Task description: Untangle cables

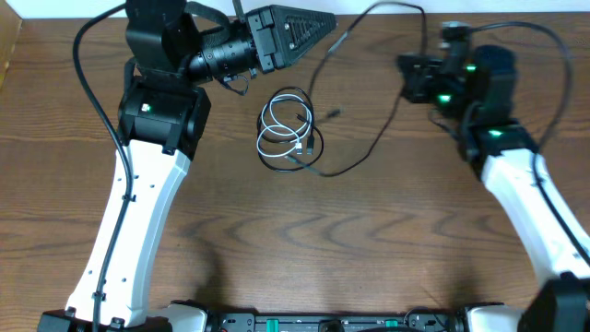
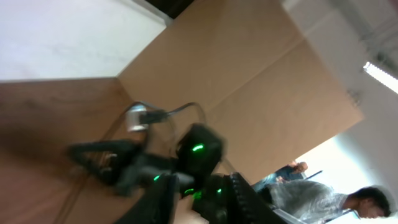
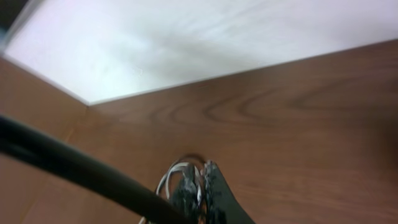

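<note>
Right of the coiled white cable (image 1: 279,124), 1 black cable (image 1: 361,160) trails away. The left gripper (image 1: 327,26) is slightly open; the right gripper (image 1: 406,81) is shut, and whether it holds anything cannot be told.

Left arm (image 1: 138,212) rises from near edge, wrist bent rightward. Left gripper (image 1: 328,25) lies level, fingers (image 1: 300,32) slightly apart. Right arm (image 1: 525,184) angles inward. Right gripper (image 1: 407,78) points left, fingers shut.

Coiled cable (image 1: 281,130) at table (image 1: 369,249) centre, second cable (image 1: 373,148) trailing right from it.
</note>
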You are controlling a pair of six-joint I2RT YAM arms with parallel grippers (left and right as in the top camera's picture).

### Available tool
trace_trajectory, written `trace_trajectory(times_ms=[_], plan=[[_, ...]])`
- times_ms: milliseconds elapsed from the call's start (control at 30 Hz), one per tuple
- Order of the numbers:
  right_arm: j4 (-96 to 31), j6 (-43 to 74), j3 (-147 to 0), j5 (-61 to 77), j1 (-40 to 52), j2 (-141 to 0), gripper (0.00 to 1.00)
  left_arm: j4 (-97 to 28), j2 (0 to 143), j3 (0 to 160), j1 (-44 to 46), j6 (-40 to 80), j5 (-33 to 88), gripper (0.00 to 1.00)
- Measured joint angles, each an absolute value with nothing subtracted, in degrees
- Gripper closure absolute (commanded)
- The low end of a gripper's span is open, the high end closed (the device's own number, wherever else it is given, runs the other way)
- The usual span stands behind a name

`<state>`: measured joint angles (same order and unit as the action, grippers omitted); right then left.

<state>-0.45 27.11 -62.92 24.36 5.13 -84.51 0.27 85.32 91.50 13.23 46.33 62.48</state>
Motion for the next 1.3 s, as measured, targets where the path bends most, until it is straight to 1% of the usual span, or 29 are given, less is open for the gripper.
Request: trace_trajectory(times_ms=[100, 167, 333, 500, 600, 767, 867, 967, 1033, 1133, 1300], plan=[[-6.4, 27.9, -65.0, 24.3, 1.4, -81.4, 0.99, -1.3, 85.8, 91.5, 13.2, 43.0, 62.5, 0.39], [-10.9, 28.1, -68.9, 24.4, -1.7, -79.4, 0.99, -1.5, 86.8, 91.5, 13.2, 41.2, 62.2, 0.36], [-18.6, 28.0, -80.2, 24.3, -6.9, -78.6, 0.99, -2.0, 88.5, 91.5, 13.2, 40.0, 62.2, 0.35], [-22.5, 27.6, -85.1, 20.7, -7.9, -79.8, 0.99, -2.0, 88.5, 91.5, 13.2, 39.6, 62.2, 0.35], [-28.7, 26.0, -94.0, 19.0, -7.9, -84.0, 0.99, -1.9, 88.5, 91.5, 13.2, 39.3, 62.2, 0.35], [-41.9, 21.6, -113.9, 15.2, -8.1, -94.4, 0.99, -1.9, 88.5, 91.5, 13.2, 39.1, 62.2, 0.35], [-47.5, 18.7, -126.1, 13.1, -8.9, -101.2, 0.99, -2.4, 88.5, 91.5, 13.2, 39.0, 62.0, 0.35], [-47.9, 16.8, -134.5, 12.1, -10.4, -106.7, 0.99, -3.4, 88.5, 91.5, 13.2, 38.9, 62.0, 0.35], [-45.3, 16.0, -136.5, 11.7, -12.0, -108.9, 0.99, -4.1, 88.5, 91.5, 13.2, 38.9, 62.0, 0.35], [-42.2, 15.6, -137.0, 11.5, -14.5, -110.7, 0.99, -4.4, 88.5, 91.5, 13.2, 38.9, 61.8, 0.35], [-40.5, 15.4, -137.1, 9.0, -18.6, -113.5, 0.99, -4.5, 88.5, 91.5, 13.2, 38.9, 61.7, 0.35]])
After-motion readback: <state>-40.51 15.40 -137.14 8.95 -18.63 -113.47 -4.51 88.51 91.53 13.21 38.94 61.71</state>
